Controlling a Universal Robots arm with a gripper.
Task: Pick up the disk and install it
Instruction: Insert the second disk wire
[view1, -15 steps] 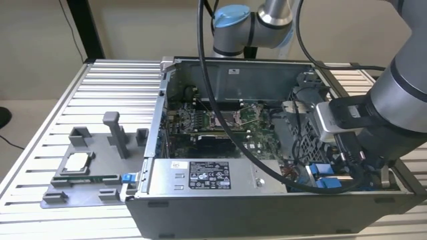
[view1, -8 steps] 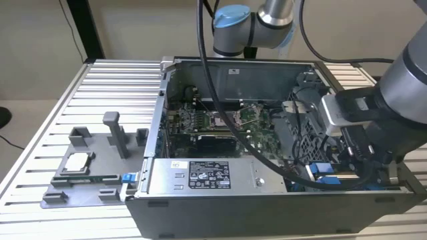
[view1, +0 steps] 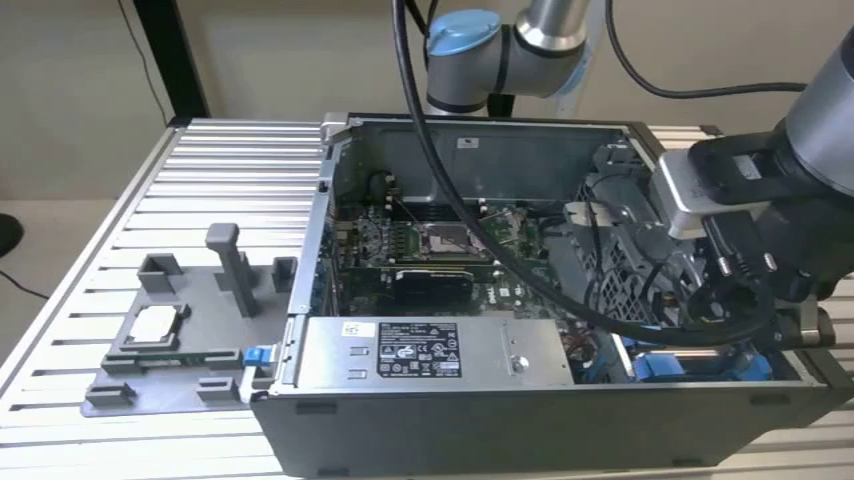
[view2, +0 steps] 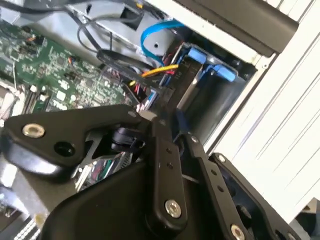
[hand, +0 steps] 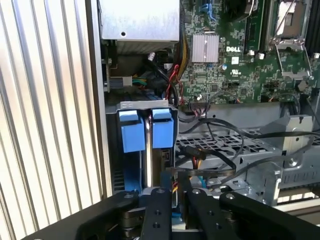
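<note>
Two black gripper (hand: 172, 200) fingers (hand: 157, 210) are seen nearly pressed together above the blue-bracketed silver disk (hand: 148, 132) in the bay; seating should be pressed squarely

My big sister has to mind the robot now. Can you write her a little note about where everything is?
Gripper: low at the open computer case's corner, right at the drive bay. I cannot tell whether it grips anything.
Disk: its blue bracket stands on edge in the bay, beside a second blue bracket.
Done: the disk appears to be in the bay.
Left: unclear whether it is fully seated and let go.
</note>
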